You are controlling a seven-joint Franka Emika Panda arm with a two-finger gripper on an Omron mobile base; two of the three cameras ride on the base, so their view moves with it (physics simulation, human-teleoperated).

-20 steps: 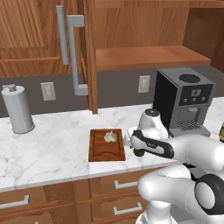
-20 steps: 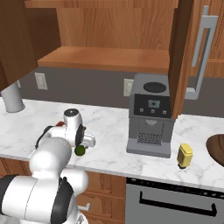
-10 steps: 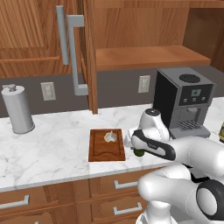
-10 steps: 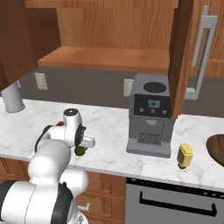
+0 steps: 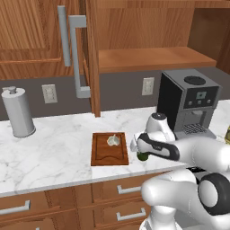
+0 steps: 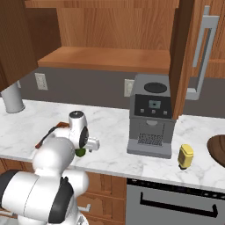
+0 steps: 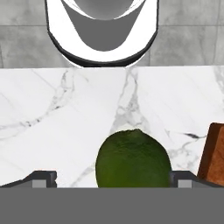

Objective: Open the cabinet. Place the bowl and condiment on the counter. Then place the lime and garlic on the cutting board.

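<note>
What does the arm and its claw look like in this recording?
The arm is glossy white, built of rounded segments with dark grey to black joint rings. Its wrist ends in a white cap with a grey disc. The claw has two small dark fingertips. No cables show.

Coffee machine [image 5: 191, 101], black and grey, stands at the right, against the back wall. Tall grey canister [image 5: 17, 112] with a knob stands far left. Two white wall outlets [image 5: 49, 93] on the grey backsplash. Oven front [image 6: 176, 204] with dark handle, lower right. Low drawers [image 5: 15, 209] under the worktop.
</note>
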